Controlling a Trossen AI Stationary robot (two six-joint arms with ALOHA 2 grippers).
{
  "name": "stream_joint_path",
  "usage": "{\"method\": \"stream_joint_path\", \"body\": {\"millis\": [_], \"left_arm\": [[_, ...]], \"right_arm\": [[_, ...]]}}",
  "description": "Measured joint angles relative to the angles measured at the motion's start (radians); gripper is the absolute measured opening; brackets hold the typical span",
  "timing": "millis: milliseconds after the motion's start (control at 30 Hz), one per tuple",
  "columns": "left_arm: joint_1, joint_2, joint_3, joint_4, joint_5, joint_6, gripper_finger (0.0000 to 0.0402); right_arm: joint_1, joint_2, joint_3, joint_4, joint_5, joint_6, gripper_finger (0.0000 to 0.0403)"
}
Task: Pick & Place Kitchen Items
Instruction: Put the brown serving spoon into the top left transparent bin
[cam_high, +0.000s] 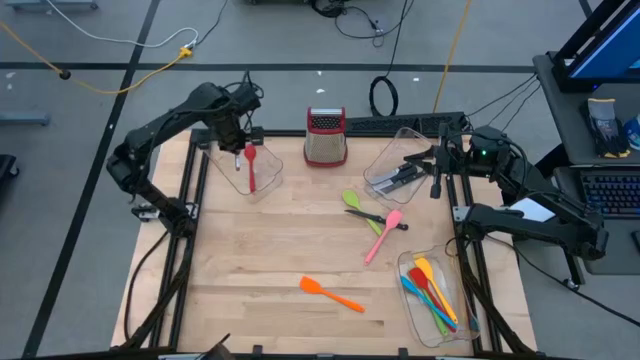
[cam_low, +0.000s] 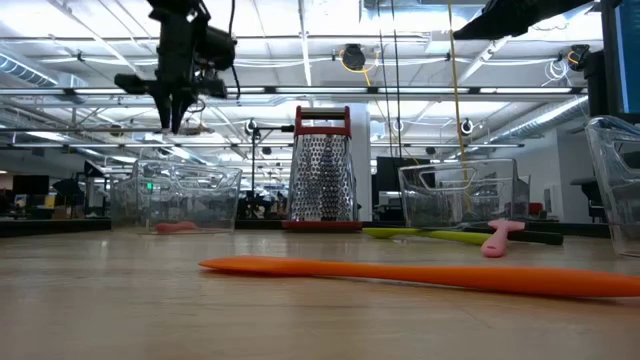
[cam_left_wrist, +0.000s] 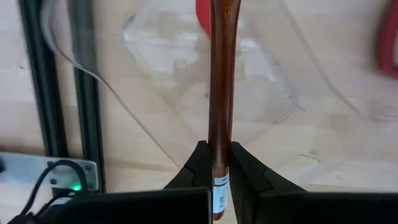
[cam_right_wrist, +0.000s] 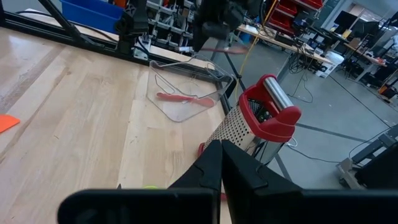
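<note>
The left gripper is seen clamped on a brown wooden handle, near its labelled end, the rest of the tool reaching out over the clear bin at the upper left of the high view; its head is out of sight beyond the top of the wrist frame. In the low view the gripper hangs well above that bin. A red spatula already lies inside the bin. The held tool is judged light and stiff; with the hold so near the end, some swing of the head is to be expected. The right gripper is pressed together, holding nothing, parked at the right edge of the table beside the upper right bin. Still loose on the table are an orange spatula at lower centre and a green utensil, a black-handled one and a pink spatula crossed at centre right. These are judged light, rigid and smooth-handled; mid-handle is the advised hold. The grater stands at upper centre. The lower right bin holds several coloured utensils.
</note>
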Motion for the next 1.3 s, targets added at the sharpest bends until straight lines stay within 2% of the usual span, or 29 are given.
{"method": "stream_joint_path", "body": {"millis": [200,400,533,767,1300], "left_arm": [[0.033,0.012,-0.134,0.117,0.087,0.02,0.0012],[0.049,0.012,-0.254,0.216,0.146,0.019,0.0012],[0.059,0.012,-0.323,0.278,0.189,0.014,0.0012],[0.063,0.012,-0.42,0.324,0.201,0.005,0.0012],[0.08,0.012,-0.558,0.51,0.226,-0.04,0.0012]], "right_arm": [[0.0,0.0,0.0,0.0,0.002,0.0,0.0],[-0.002,0.0,0.0,0.0,0.079,0.0,0.0],[-0.002,0.0,0.0,0.0,0.079,0.0,0.0],[-0.002,0.0,0.0,0.0,0.079,0.0,0.0],[-0.002,0.0,0.0,0.0,0.079,0.003,0.0]]}}
